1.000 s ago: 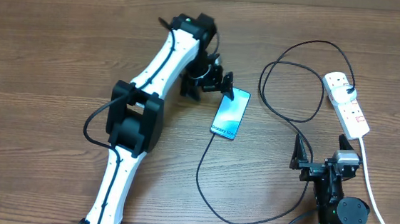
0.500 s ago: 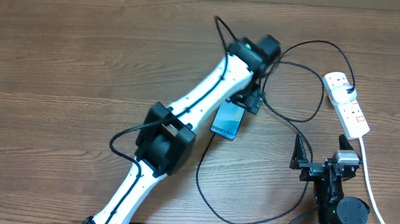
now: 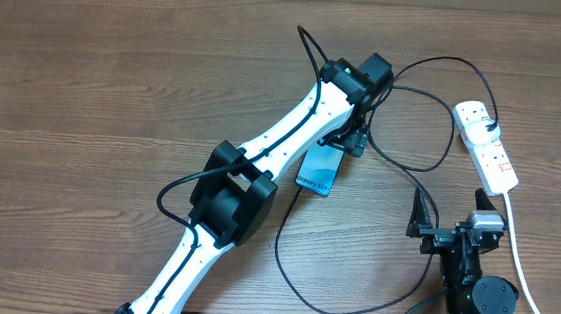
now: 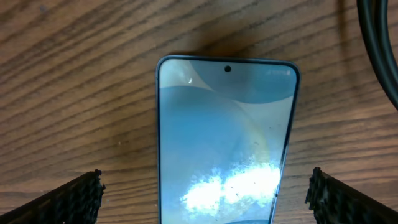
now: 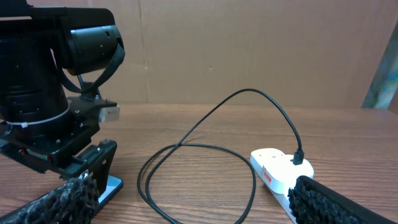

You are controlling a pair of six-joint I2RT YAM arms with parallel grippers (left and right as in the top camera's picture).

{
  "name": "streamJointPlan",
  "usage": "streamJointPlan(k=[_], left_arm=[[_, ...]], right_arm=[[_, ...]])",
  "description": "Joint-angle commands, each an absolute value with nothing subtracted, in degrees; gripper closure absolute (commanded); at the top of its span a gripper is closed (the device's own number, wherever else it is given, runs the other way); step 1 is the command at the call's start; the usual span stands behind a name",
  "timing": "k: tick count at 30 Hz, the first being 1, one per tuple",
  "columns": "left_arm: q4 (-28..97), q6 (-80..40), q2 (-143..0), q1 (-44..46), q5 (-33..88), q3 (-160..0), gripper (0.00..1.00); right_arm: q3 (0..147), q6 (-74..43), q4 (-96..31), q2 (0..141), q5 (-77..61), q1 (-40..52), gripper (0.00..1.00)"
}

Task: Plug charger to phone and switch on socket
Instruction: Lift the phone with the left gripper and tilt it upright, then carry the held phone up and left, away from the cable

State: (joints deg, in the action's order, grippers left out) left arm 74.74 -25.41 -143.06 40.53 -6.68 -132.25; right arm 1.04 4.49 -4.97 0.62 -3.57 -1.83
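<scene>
The phone [image 4: 227,137] lies flat and screen up on the tabletop [image 3: 86,82], directly under my left tool [image 4: 208,199]. That tool's fingers [image 4: 78,198] are spread wide on either side of the phone, with bare wood between each finger and its edge, so they grip nothing. The charger [image 3: 281,239] cable meets the phone's end away from that tool, though I cannot tell whether the tip is seated, and it loops past the tool toward the socket [image 3: 489,145]. My right tool [image 5: 199,202] sits well apart from the phone, fingers likewise spread and holding nothing, with the socket just ahead of it.
</scene>
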Motion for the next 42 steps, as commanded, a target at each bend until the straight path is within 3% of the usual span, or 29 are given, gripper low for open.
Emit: streamJointPlan(k=[1, 23, 28, 33, 36, 38, 39, 42], left_arm=[[75.0, -25.9, -143.2, 41.6, -6.6, -131.6, 0.00], [71.2, -25.7, -143.2, 42.6, -4.8, -123.5, 0.00], [71.2, -25.7, -143.2, 42.6, -4.9, -123.5, 0.19], [71.3, -25.7, -143.2, 42.4, -4.9, -123.5, 0.24], [71.3, -25.7, -143.2, 42.4, -4.9, -123.5, 0.23], [71.3, -25.7, -143.2, 42.4, -4.9, -123.5, 0.05], [71.3, -25.3, -143.2, 42.4, -4.9, -123.5, 0.00], [71.4, -24.2, -143.2, 42.1, -4.9, -123.5, 0.00]], right_arm=[[0.5, 4.4, -4.6, 0.2, -3.1, -1.7, 0.00], [0.5, 4.4, -4.6, 0.2, -3.1, -1.7, 0.00], [0.5, 4.4, -4.6, 0.2, -3.1, -1.7, 0.00], [0.5, 4.4, -4.6, 0.2, -3.1, -1.7, 0.00], [0.5, 4.4, -4.6, 0.2, -3.1, -1.7, 0.00], [0.5, 4.4, -4.6, 0.2, -3.1, -1.7, 0.00], [0.5, 4.4, -4.6, 0.2, -3.1, -1.7, 0.00], [0.5, 4.4, -4.6, 0.2, -3.1, -1.7, 0.00]])
